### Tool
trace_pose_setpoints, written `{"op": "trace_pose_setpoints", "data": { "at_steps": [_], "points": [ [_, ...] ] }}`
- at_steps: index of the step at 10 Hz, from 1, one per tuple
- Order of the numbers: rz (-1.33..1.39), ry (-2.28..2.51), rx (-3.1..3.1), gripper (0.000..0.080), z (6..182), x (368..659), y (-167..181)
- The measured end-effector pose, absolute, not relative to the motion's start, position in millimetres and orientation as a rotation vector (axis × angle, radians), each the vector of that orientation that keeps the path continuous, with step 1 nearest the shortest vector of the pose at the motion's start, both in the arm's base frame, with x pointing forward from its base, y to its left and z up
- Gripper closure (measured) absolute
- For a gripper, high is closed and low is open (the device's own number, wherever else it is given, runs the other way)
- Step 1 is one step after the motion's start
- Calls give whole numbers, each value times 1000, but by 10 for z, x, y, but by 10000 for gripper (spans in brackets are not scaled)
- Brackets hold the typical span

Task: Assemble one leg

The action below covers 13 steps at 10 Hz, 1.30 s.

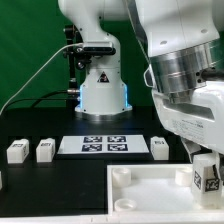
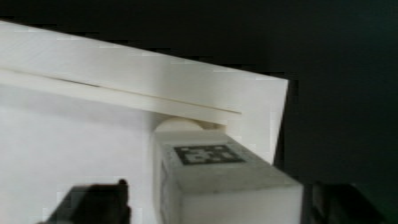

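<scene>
One leg (image 1: 207,178), a small white block with a square marker, stands at the far corner of the large white slab (image 1: 140,195) on the exterior view's right. My gripper (image 1: 205,168) is down around it. In the wrist view the leg (image 2: 214,165) lies between the two dark fingers (image 2: 98,203), its far end at the slab's (image 2: 71,110) corner socket. A strip of slab shows between one finger and the leg, so the jaws stand a little wider than the leg.
Three more legs lie on the black table: two on the exterior view's left (image 1: 17,150) (image 1: 45,149) and one right of the marker board (image 1: 160,146). The marker board (image 1: 104,144) lies before the robot base (image 1: 102,90).
</scene>
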<state>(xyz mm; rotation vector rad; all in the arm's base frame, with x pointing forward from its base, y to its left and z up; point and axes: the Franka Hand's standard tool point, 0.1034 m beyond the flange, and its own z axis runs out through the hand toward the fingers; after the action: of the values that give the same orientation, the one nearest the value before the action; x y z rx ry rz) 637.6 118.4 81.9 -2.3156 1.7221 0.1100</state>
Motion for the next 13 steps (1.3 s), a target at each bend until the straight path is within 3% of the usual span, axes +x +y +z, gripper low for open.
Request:
{"op": "trace_pose_setpoints", "data": {
  "at_steps": [2, 11, 12, 13],
  "points": [
    [104, 1483, -2494, 155, 796, 6323, 1193],
    [-77, -156, -2993, 150, 806, 6403, 1096],
    [-69, -37, -2989, 150, 801, 6396, 1111],
    [-70, -57, -2989, 289, 800, 6396, 1107]
  ]
}}
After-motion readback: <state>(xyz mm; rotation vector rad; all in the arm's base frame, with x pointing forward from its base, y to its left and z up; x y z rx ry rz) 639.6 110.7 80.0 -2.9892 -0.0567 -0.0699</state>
